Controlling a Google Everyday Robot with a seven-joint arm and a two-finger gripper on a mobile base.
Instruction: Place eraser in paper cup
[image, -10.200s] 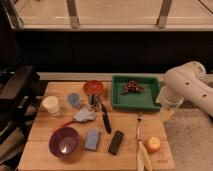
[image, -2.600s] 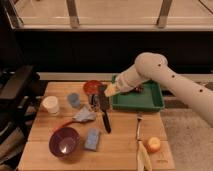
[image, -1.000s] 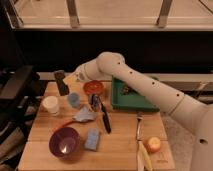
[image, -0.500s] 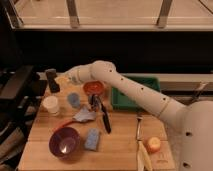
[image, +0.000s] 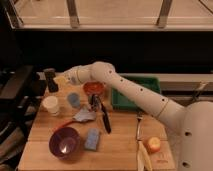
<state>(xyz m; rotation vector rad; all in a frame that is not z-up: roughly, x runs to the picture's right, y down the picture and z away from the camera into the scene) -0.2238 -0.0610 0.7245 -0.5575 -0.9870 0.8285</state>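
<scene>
One arm reaches from the right side of the scene across the wooden table (image: 120, 150) to its far left corner, where the two-finger gripper (image: 50, 80) hangs in the air with its jaws closed on the small flat black eraser (image: 51, 81), which stands roughly upright in the grip. The small white paper cup (image: 50, 105) stands on the table nearer the camera than the gripper and almost straight below it, well short of touching.

By the look of it the carrying step is nearly done and the release is what remains. The next move calls for lining the eraser up over the mouth of the cup, lowering it until its bottom end is inside the rim, and only then letting the jaws part. The cup is narrow and light, so a drop from off-centre could tip it or send the eraser onto the table.

Close neighbours need care: a small light-blue cup (image: 73, 99) stands just right of the paper cup, a red-orange round bowl (image: 94, 89) lies farther right, and a purple bowl (image: 64, 142) sits nearer the front edge.
</scene>
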